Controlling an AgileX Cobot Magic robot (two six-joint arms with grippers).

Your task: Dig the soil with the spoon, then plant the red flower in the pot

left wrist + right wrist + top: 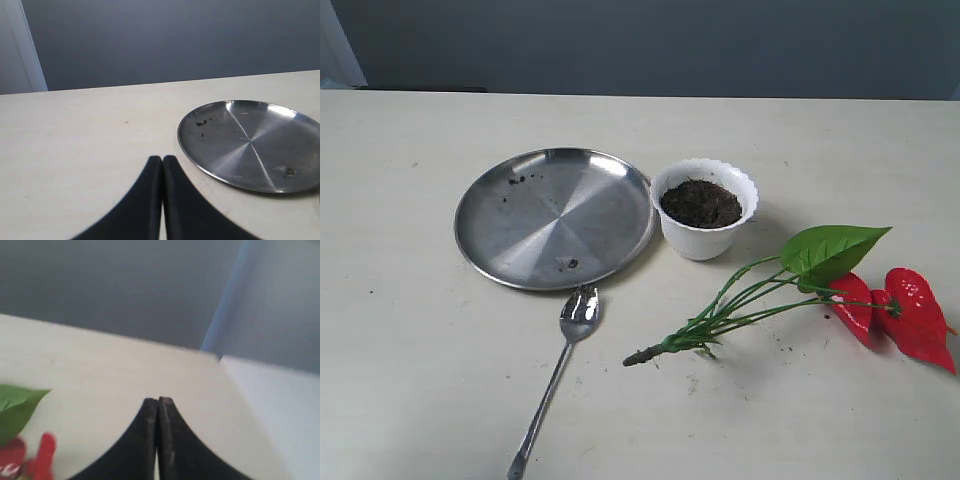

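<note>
The white scalloped pot (pixel 704 210) stands mid-table, filled with dark brown soil (pixel 701 203). The silver spoon (pixel 556 376) lies in front of the steel plate, bowl toward the plate, handle toward the near edge. The red flower (pixel 895 308) lies on its side at the right, green leaf (pixel 830 252) up, stems (pixel 740 305) pointing left; a bloom (pixel 30 460) and the leaf (pixel 17 407) show in the right wrist view. My left gripper (pixel 162 159) is shut and empty over bare table beside the plate. My right gripper (pixel 158 400) is shut and empty. Neither gripper shows in the exterior view.
A large round steel plate (pixel 556 215) with a few soil crumbs lies left of the pot, touching or nearly touching it; it also shows in the left wrist view (pixel 250 145). A grey wall stands behind the table's far edge.
</note>
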